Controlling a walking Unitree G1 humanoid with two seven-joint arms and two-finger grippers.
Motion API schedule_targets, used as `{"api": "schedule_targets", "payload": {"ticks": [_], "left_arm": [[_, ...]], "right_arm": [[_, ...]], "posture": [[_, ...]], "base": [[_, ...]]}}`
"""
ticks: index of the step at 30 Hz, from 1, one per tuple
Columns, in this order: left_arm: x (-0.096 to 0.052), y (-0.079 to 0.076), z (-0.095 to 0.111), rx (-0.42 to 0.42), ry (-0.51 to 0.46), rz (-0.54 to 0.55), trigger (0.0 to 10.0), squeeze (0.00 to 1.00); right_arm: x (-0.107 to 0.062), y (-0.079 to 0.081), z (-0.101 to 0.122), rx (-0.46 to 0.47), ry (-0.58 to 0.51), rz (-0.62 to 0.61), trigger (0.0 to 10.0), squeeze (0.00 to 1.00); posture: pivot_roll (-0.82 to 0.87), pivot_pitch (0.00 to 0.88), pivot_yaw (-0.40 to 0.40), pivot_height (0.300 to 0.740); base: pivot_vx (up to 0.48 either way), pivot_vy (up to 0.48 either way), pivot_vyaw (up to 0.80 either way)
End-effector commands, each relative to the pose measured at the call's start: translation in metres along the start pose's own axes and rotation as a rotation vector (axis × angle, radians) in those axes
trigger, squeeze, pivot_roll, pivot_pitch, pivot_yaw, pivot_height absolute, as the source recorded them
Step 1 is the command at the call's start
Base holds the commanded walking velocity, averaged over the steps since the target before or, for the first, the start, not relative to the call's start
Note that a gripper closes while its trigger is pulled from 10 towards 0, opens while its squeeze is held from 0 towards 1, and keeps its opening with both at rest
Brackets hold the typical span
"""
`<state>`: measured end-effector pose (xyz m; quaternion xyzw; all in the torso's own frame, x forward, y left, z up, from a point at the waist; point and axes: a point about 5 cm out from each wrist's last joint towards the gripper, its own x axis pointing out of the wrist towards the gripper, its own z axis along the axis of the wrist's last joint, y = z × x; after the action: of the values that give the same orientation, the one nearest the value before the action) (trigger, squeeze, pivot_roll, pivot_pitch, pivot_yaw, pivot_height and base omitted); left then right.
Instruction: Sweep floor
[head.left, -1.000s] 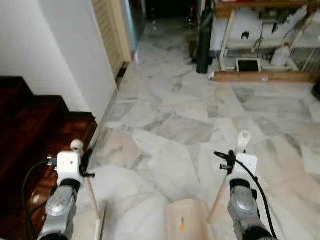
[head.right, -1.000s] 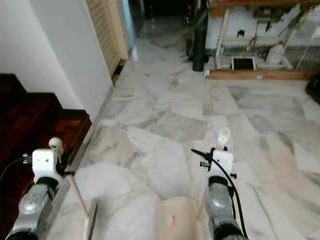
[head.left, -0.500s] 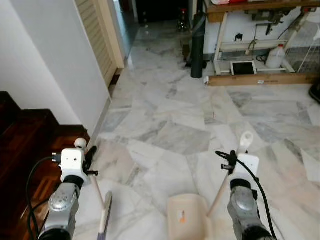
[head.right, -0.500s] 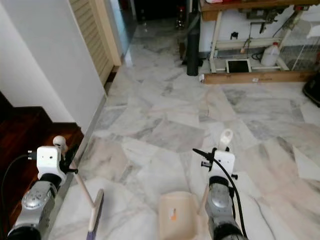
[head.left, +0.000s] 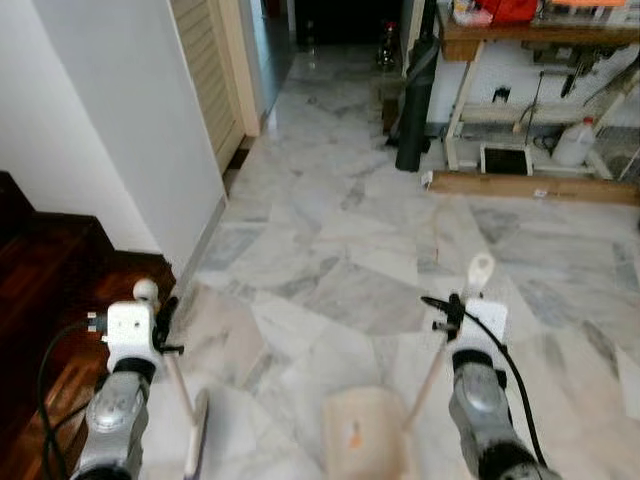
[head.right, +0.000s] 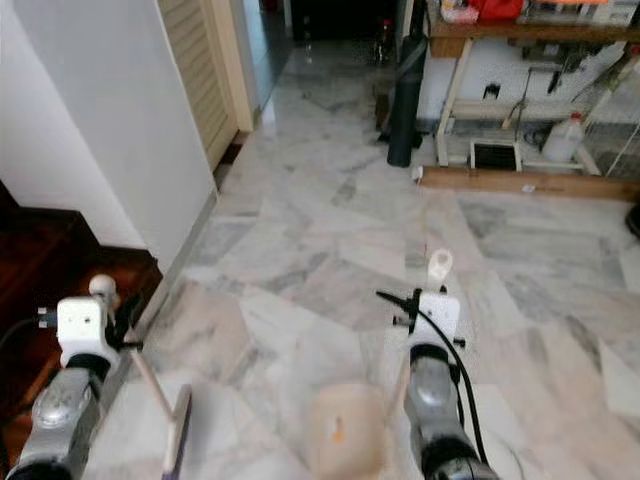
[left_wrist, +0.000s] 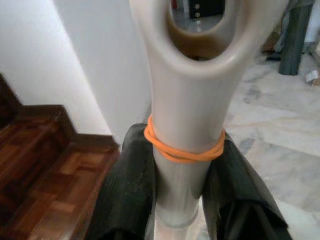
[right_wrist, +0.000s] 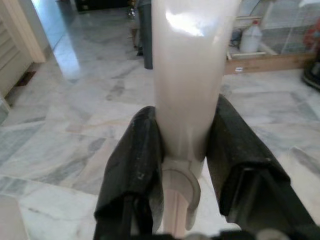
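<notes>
My left gripper (head.left: 158, 322) is shut on the pale handle of a broom (head.left: 146, 292). The stick slants down to the broom head (head.left: 197, 442) on the marble floor. In the left wrist view both black fingers (left_wrist: 127, 190) clamp the handle (left_wrist: 184, 100), which has an orange rubber band (left_wrist: 184, 152) around it. My right gripper (head.left: 452, 318) is shut on the cream handle of a dustpan (head.left: 481, 270). The beige dustpan (head.left: 362, 440) rests on the floor between my arms. The right wrist view has the fingers (right_wrist: 135, 165) pressed on that handle (right_wrist: 192, 75).
A white wall corner (head.left: 150, 130) and dark wooden stairs (head.left: 50, 290) stand close on my left. A louvred door (head.left: 205, 70) is beyond. Ahead right are a black cylinder (head.left: 415, 100), a workbench (head.left: 520, 60) with a white jug (head.left: 575, 145), and a wooden plank (head.left: 530, 185).
The whole picture has shifted as the camera moved. Both grippers keep their hold on the handles, and the broom and dustpan stay in much the same place before me.
</notes>
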<state>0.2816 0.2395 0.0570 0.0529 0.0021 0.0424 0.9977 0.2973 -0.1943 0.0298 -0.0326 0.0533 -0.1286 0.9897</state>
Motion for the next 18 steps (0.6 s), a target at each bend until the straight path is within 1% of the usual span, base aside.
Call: {"api": "schedule_targets", "payload": {"ticks": [1, 10, 18], "left_arm": [[0.0025, 0.0036, 0.009, 0.011, -0.052, 0.008, 10.0, 0.0], [0.0031, -0.0014, 0.0082, 0.004, -0.051, 0.006, 10.0, 0.0], [0.0005, -0.0024, 0.0063, 0.002, -0.05, 0.005, 10.0, 0.0]], "right_arm": [[0.0031, -0.0007, 0.005, -0.012, -0.021, 0.001, 10.0, 0.0], [0.0028, -0.0027, 0.0034, -0.018, -0.013, 0.009, 10.0, 0.0], [0.0012, -0.0006, 0.0011, -0.022, -0.003, 0.024, 10.0, 0.0]], "posture": [[-0.06, 0.0, 0.045, 0.74], [-0.05, 0.0, 0.038, 0.74], [-0.04, 0.0, 0.029, 0.74]], "base": [[0.368, 0.0, 0.0], [0.371, 0.0, 0.0], [0.37, 0.0, 0.0]]}}
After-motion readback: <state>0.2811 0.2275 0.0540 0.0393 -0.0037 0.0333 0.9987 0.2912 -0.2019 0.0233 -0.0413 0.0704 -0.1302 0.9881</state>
